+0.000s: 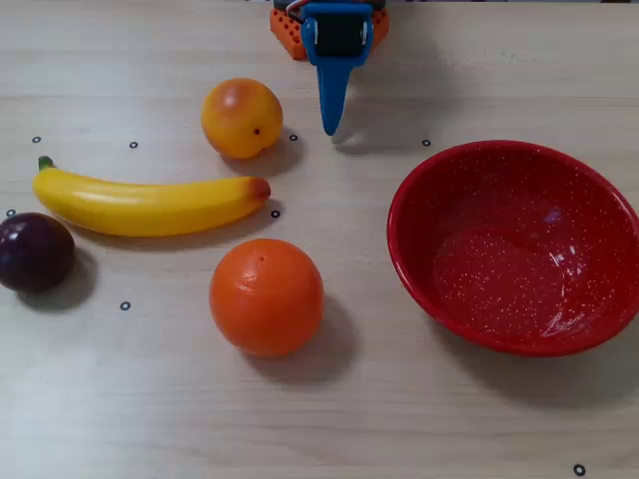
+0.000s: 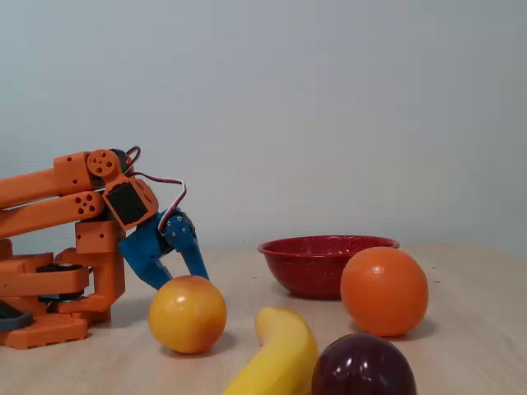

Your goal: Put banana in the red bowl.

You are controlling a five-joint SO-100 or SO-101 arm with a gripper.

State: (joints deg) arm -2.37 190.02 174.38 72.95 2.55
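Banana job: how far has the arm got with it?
Nothing looks done: the banana lies on the table, untouched, and the red bowl is empty. The gripper holds nothing, poised near the arm's base beside the yellow-orange fruit. Reaching, grasping, carrying and dropping remain.

Large orange ball [image 1: 266, 296] at centre of pale wooden table [image 1: 150, 409]; smaller yellow-orange fruit [image 1: 241, 118] behind it; dark purple plum [image 1: 33, 251] at left edge, overhead view.

Overhead looks straight down; fixed view sits low, perhaps table-level — both share fruit.
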